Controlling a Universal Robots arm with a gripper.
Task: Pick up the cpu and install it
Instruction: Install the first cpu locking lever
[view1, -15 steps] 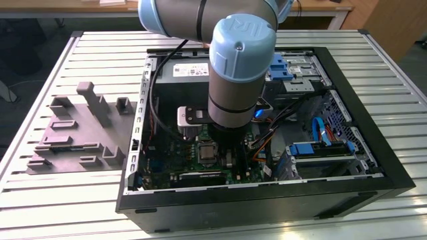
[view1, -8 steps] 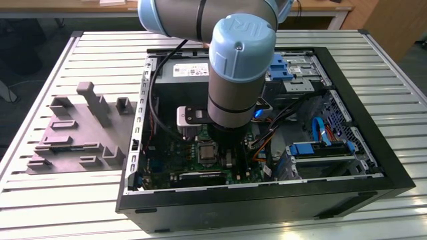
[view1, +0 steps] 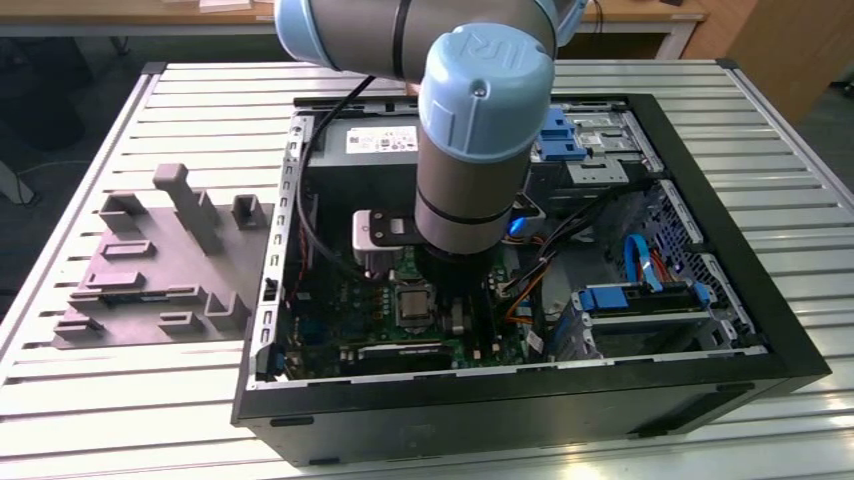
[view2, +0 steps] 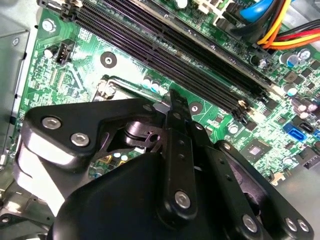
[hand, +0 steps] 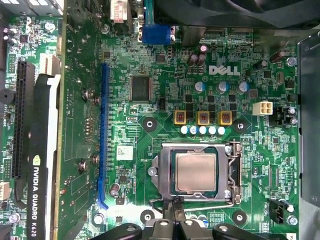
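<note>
The cpu (hand: 196, 172) was seen in the first wrist view lying flat inside the metal-framed socket (hand: 232, 172) of the green board (hand: 150, 105), its pale top exposed and the retaining frame closed over its edges. By that showing the placing was judged done, or very nearly so; whether the chip was fully seated, and whether the socket remained to be latched, could not be told.

The gripper (view2: 172, 107) was held just above the board, close to the socket's edge, its fingertips drawn together with nothing seen between them. In the exterior view the arm (view1: 467, 150) was lowered upright into the open computer case (view1: 747, 300), near the middle of the board.

Room for moving was judged tight. Memory slots (view2: 190, 55) lay just beside the fingers, coloured cables (view2: 272, 27) ran beyond them, and a tall expansion card (hand: 35, 150) stood well apart on the other side of the socket. The case walls closed in all sides; the way straight up was open. The grey moulded tray (view1: 147, 265) sat outside the case, at the exterior view's left.
</note>
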